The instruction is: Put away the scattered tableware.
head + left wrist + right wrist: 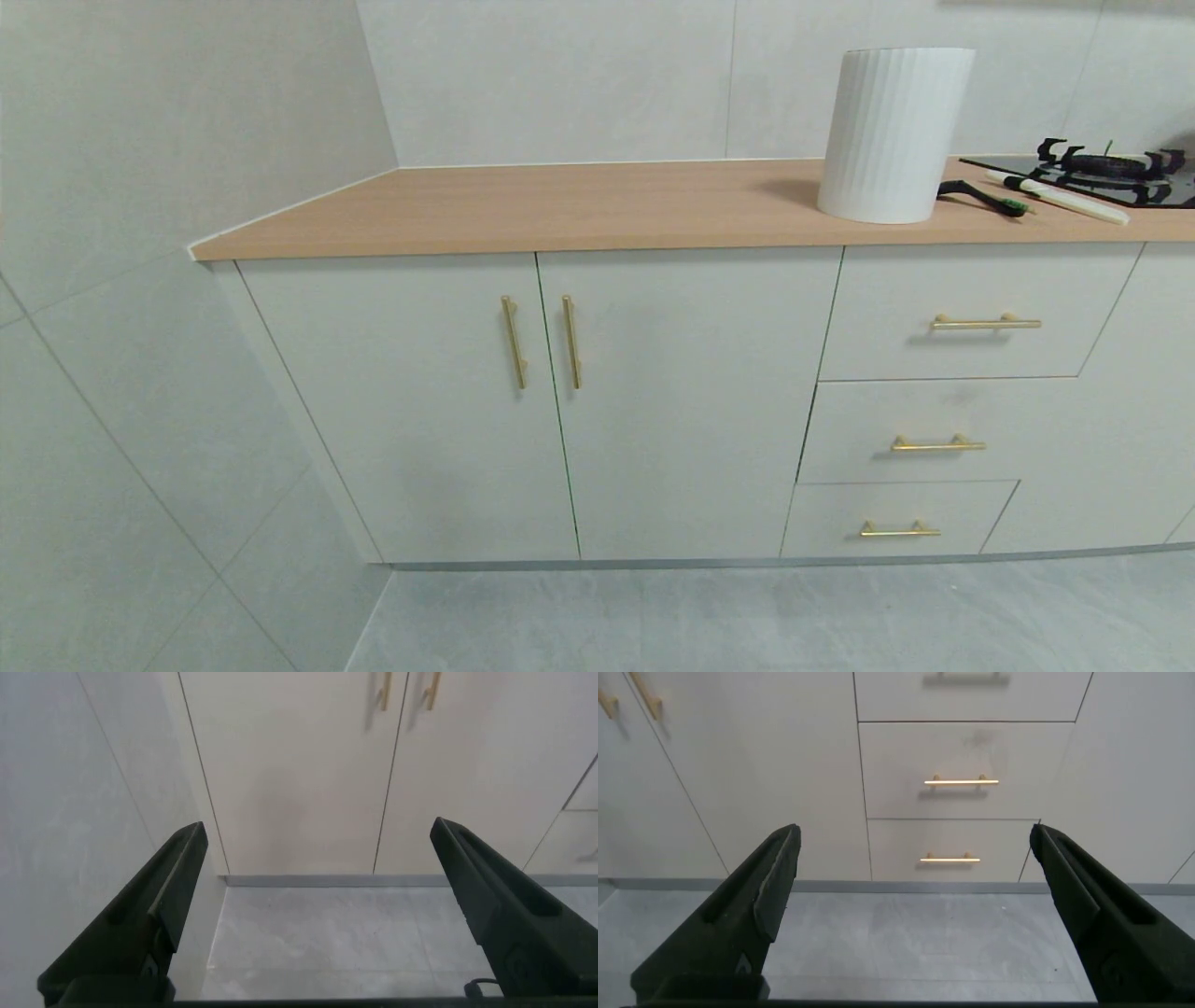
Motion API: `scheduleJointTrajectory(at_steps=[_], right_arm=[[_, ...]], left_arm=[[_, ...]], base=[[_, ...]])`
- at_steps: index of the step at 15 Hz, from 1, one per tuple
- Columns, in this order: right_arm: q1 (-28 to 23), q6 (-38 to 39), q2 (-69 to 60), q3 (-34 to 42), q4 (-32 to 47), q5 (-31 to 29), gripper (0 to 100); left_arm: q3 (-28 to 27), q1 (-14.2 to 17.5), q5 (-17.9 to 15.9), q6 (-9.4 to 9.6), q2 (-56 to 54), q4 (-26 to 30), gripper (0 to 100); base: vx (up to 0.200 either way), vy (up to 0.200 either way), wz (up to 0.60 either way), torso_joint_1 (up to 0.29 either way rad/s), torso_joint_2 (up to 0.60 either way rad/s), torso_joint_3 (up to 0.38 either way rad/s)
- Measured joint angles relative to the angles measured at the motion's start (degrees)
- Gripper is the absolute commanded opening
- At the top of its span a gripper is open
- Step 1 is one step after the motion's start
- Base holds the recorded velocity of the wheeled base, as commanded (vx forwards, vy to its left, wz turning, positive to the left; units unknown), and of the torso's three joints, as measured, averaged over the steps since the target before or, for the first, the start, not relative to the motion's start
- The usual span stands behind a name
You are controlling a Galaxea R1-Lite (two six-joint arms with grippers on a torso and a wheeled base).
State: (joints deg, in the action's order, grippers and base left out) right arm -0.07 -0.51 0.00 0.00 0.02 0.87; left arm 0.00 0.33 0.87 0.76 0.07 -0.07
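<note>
On the wooden countertop (560,205) stands a tall white ribbed holder (892,135). To its right lie a black-handled utensil (980,196) and a long white utensil (1060,197) with a green part, partly over the stove edge. My left gripper (318,840) is open, low down, facing the double cabinet doors (308,765) and the floor. My right gripper (915,845) is open too, facing the lower drawers (957,770). Both hold nothing.
A black gas stove (1116,173) sits at the counter's far right. Below are two cabinet doors with gold handles (541,341) and three drawers with gold handles (985,323). A tiled wall (112,280) closes the left side. Grey floor (747,616) lies in front.
</note>
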Motion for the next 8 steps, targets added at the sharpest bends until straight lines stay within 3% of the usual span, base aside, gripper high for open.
scheduleJointTrajectory(at_steps=[8], right_arm=[[-0.02, 0.20, 0.00, 0.00, 0.05, 0.00, 100]], left_arm=[[0.00, -0.02, 0.00, 0.13, 0.00, -0.02, 100]], base=[[0.000, -0.200, 0.00, 0.002, 0.00, 0.004]])
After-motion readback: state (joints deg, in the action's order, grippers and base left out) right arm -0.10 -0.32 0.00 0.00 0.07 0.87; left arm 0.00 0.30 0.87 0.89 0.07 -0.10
